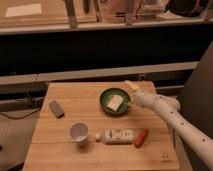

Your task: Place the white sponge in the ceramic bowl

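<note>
The sponge (115, 103) lies in the bowl (105, 100), just left of the gripper (131, 102); its jaws are apart.

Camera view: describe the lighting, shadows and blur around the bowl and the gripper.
Camera view: soft throughout, edges smeared; warm, even light on the wooden table; the band behind the table is nearly black; the green bowl holds the pale sponge, which reads as a bright patch; the gripper at the bowl's right rim blurs into the white arm; the cup shows only a faint shadow.
</note>
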Robot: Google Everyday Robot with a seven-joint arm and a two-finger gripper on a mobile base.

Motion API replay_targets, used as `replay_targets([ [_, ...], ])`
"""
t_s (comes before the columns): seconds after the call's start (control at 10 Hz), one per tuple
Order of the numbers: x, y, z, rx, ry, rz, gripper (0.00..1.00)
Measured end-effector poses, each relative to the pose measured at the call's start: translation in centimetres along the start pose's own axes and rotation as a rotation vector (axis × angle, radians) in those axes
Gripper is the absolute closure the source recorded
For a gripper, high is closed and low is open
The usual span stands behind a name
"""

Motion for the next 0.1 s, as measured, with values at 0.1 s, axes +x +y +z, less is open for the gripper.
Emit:
replay_targets([
  [0.1,-0.36,-0.38,-0.34,0.015,-0.012,0.020,0.20],
])
